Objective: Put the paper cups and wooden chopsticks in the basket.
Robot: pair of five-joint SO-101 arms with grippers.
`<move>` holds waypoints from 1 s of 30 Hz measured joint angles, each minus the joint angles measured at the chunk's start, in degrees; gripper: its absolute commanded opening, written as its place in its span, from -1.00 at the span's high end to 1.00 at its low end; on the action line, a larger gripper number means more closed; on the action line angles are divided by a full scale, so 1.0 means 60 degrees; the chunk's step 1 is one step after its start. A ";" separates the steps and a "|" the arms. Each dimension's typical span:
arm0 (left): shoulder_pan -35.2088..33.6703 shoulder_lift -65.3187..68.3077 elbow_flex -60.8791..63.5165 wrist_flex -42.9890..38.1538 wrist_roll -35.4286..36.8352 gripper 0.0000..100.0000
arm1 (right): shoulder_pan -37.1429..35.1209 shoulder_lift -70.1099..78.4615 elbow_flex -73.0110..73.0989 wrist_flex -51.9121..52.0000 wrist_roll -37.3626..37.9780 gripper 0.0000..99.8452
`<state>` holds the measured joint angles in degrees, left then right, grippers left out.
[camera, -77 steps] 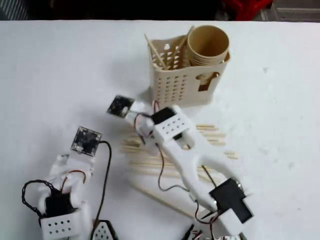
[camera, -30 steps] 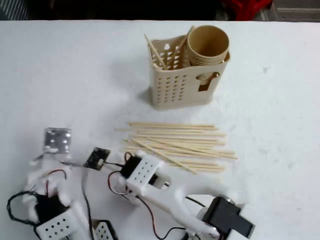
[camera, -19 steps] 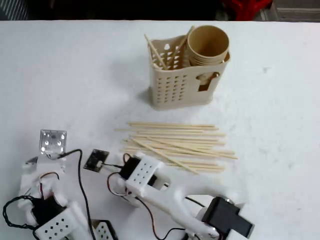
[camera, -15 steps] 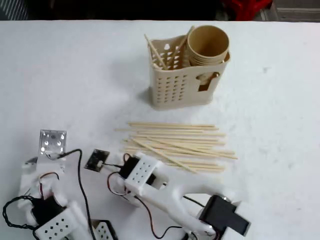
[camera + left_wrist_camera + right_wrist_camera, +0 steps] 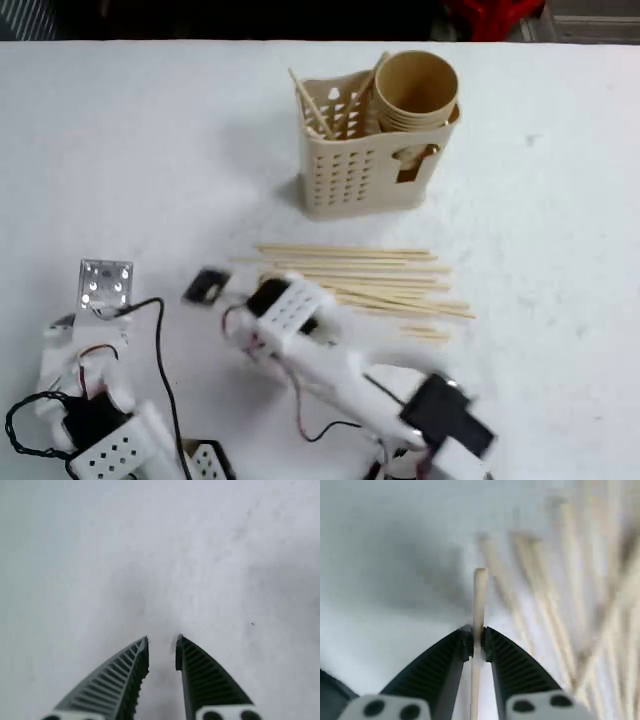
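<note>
The right arm [image 5: 290, 308] has lifted one chopstick [image 5: 480, 595] off the pile [image 5: 390, 280], jaws clamped on it, ready for the basket [image 5: 350, 170]; left jaws slightly parted, empty

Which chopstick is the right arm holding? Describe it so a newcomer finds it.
On the white table, a pile of wooden chopsticks lies in front of the cream basket. Beside it, the right gripper is shut on one chopstick; it alone is clamped between the black fingers, while the others lie loose.
</note>
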<state>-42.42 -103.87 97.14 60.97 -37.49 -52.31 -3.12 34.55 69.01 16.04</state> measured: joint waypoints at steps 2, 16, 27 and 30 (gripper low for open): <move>0.0000 0.0000 0.0000 0.0000 0.0000 0.78 | 0.0440 -0.0879 0.0000 0.0147 0.0000 0.97; 0.3326 0.0000 0.0000 0.0967 0.0894 0.78 | 0.3311 -0.5700 -0.2168 0.0703 -0.0015 0.97; 0.5011 -0.0015 -0.0249 0.1377 0.1905 0.78 | 0.4674 -0.3897 -0.8293 0.0718 -0.0132 0.97; 0.5084 0.0000 -0.0015 0.0850 0.1978 0.78 | 0.4674 -0.3033 -0.9949 0.0718 -0.0864 0.97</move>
<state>-11.91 -103.87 97.05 66.07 -25.63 -24.26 -21.32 -25.14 73.32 10.86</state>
